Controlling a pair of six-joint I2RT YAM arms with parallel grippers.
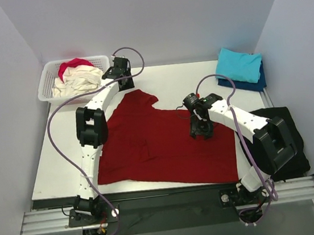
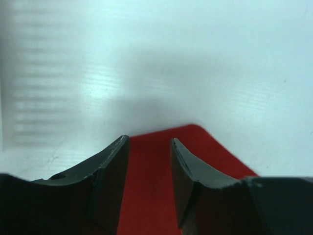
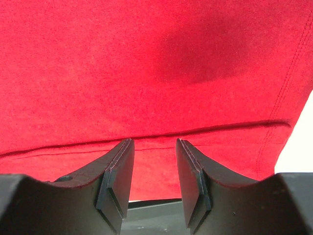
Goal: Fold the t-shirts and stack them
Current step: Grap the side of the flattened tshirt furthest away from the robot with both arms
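Observation:
A dark red t-shirt (image 1: 166,145) lies spread flat on the white table. My left gripper (image 1: 125,84) is open at the shirt's far left sleeve. In the left wrist view (image 2: 149,142) a corner of the red fabric (image 2: 146,186) lies between and below the open fingers. My right gripper (image 1: 200,129) is open low over the shirt's right part. In the right wrist view (image 3: 154,143) red cloth with a hem seam (image 3: 146,88) fills the frame. A folded turquoise tee (image 1: 239,62) lies on a navy tee (image 1: 256,84) at the back right.
A white lattice basket (image 1: 49,88) at the back left holds a cream tee (image 1: 81,80) and a pink-red tee (image 1: 74,64). A black cloth (image 1: 290,135) lies at the table's right edge by the right arm. White walls enclose the table.

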